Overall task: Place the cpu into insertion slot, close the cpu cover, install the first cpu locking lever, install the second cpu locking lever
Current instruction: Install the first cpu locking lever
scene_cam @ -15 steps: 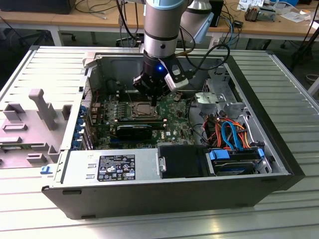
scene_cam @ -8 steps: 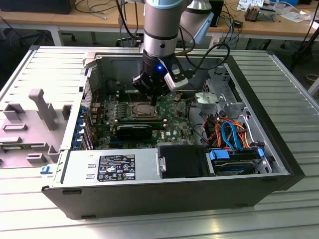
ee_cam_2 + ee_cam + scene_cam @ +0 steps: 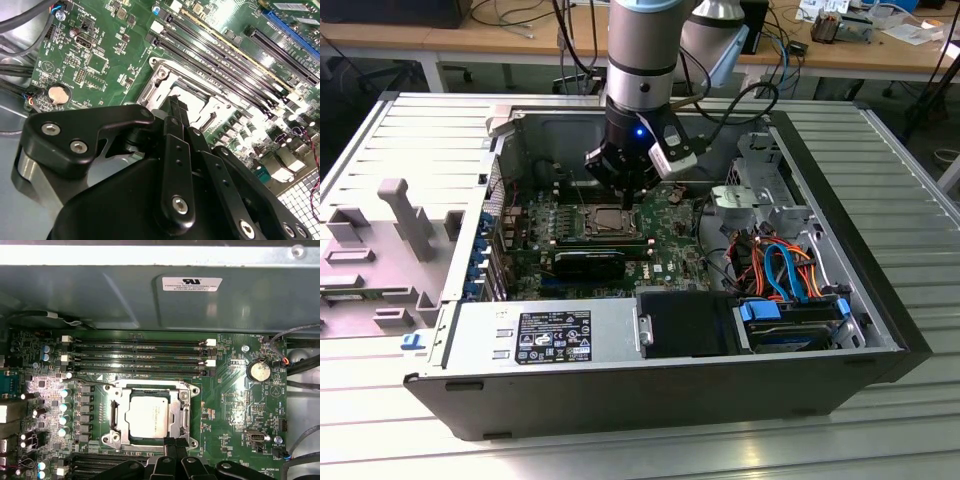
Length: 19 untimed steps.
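The gripper (image 3: 170,444), fingertips pressed together, is hovering at the cpu cover (image 3: 150,415), closed on nothing, above the thin, fragile cpu (image 3: 148,413); grip edges only.

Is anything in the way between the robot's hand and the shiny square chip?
Nothing visible is. In the first wrist view the cpu already lies in the insertion slot, with the cpu cover framing it. The hand sits right at the socket's edge, fingertips together, with no cable or part between it and the chip.
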Motion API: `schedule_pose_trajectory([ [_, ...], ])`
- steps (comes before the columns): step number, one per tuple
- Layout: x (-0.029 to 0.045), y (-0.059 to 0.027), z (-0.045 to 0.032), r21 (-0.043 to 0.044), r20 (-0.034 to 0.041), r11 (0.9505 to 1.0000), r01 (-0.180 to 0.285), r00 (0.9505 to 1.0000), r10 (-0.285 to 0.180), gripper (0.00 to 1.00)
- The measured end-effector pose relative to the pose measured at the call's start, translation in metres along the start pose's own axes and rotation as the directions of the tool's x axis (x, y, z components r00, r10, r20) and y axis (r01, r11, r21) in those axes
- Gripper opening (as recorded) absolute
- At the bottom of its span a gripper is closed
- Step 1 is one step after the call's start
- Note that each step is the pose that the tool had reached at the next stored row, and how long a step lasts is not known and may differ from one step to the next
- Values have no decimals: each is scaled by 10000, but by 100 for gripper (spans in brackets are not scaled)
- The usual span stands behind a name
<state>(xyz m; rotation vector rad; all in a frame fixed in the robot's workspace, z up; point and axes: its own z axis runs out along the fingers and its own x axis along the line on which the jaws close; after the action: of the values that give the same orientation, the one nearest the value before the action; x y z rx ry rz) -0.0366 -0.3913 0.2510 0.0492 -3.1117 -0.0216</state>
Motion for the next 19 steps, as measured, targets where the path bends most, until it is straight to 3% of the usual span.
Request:
schedule_pose_trajectory([
  [5,3,0,-2,3,-3,10000,-1,10000,1,11],
  [19,123,4,2,3,-3,10000,0,10000,0,11],
])
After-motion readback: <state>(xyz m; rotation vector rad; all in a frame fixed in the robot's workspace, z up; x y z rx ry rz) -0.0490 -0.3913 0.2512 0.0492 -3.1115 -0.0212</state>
